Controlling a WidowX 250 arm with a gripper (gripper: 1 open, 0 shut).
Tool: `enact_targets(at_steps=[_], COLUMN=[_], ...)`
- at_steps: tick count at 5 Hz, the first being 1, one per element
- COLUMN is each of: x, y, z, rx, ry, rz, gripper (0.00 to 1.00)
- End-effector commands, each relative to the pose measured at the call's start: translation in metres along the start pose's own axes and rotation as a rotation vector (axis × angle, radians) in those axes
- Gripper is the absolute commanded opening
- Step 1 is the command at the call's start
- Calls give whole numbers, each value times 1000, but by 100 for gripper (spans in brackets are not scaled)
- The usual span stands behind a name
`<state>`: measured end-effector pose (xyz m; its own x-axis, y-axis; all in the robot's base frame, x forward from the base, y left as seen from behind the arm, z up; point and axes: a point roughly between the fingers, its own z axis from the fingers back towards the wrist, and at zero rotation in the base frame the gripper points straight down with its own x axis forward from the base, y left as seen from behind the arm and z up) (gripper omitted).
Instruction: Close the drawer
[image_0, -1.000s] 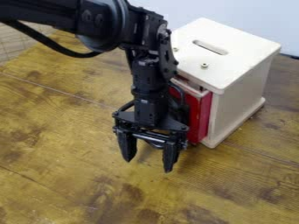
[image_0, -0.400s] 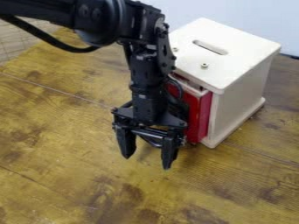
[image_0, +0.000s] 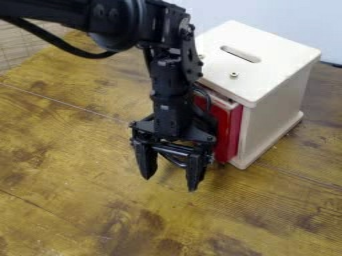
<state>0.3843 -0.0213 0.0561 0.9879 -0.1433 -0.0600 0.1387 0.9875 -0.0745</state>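
Note:
The bright red drawer (image_0: 226, 126) sits in the front face of a small cream-white wooden box (image_0: 265, 92). Its red front stands slightly proud of the box face. The arm hides most of the drawer front, and its black loop handle is hidden behind the arm. My black gripper (image_0: 168, 175) hangs pointing down just in front of the drawer, a little above the table. Its two fingers are spread apart and hold nothing.
The box has a slot (image_0: 242, 53) in its top and stands at the back right of a worn wooden table (image_0: 67, 190). The black arm (image_0: 107, 25) reaches in from the upper left.
The gripper has shifted very slightly, staying in front of the drawer. The drawer and box have not visibly moved.

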Motion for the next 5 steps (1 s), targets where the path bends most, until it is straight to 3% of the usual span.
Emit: enact_targets(at_steps=[1,2,3,5], x=[-5,-24,-19,-10], y=[97,87,44,-15], z=[44,45,48,60], rx=[42,45,43,37], ry=[-148,-157,-152,-167], rz=[114,64,36,15], gripper=[100,100,100,100])
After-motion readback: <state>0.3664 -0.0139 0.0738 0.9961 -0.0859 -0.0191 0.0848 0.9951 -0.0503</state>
